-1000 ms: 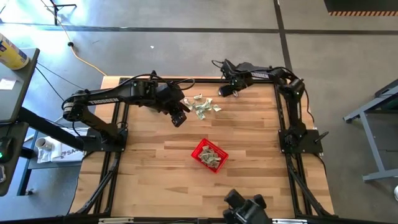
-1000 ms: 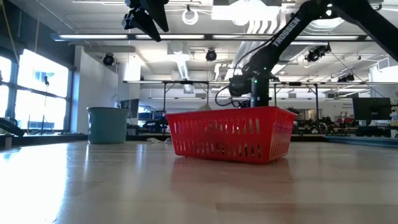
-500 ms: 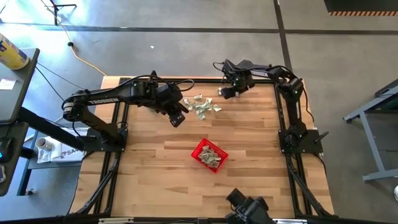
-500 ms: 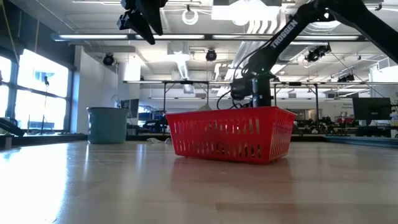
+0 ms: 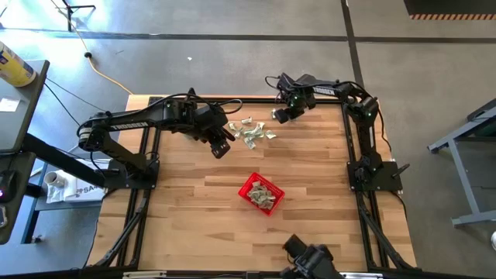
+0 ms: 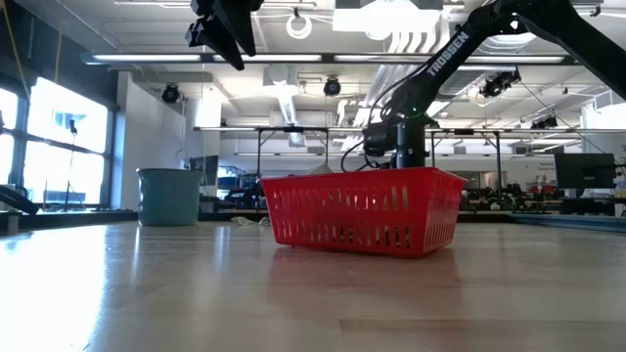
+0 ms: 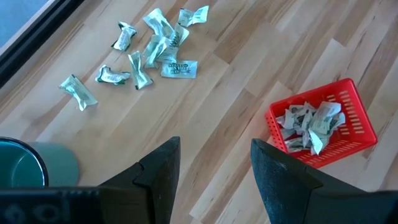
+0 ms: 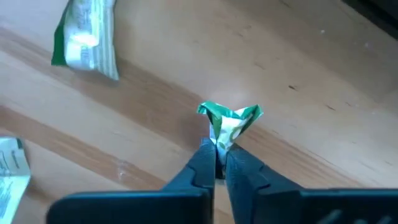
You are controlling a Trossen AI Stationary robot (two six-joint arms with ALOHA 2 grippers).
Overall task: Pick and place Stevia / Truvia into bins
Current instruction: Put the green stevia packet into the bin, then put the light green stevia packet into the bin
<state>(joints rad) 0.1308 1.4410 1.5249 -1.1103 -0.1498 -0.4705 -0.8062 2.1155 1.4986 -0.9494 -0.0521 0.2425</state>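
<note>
Several pale green and white Stevia sachets [image 5: 252,133] lie scattered on the wood near the table's far edge. More sachets fill the red basket [image 5: 261,192], which stands mid-table; in the low view the basket [image 6: 362,210] is in front. My right gripper [image 8: 216,154] is down at the right end of the scatter [image 5: 279,115], shut on one sachet [image 8: 229,119]. My left gripper [image 7: 214,168] hovers open above the table, left of the scatter [image 5: 221,147], with nothing between its fingers. My right gripper pinches one crumpled sachet at its near edge [image 8: 219,138] between its two fingertips. The paper bunches where they meet and fans out beyond them. The fingers come almost straight down from above. Whether the sachet is clear of the wood, I cannot tell.
A teal cup [image 7: 25,171] stands on the table near my left gripper. Two loose sachets [image 8: 84,40] lie close to the one held. Bare wood spreads between the scatter and the basket, and on the near half of the table [image 5: 201,225].
My right gripper has closed at the right end of the sachet scatter. The basket and the loose sachets have stayed where they were.
</note>
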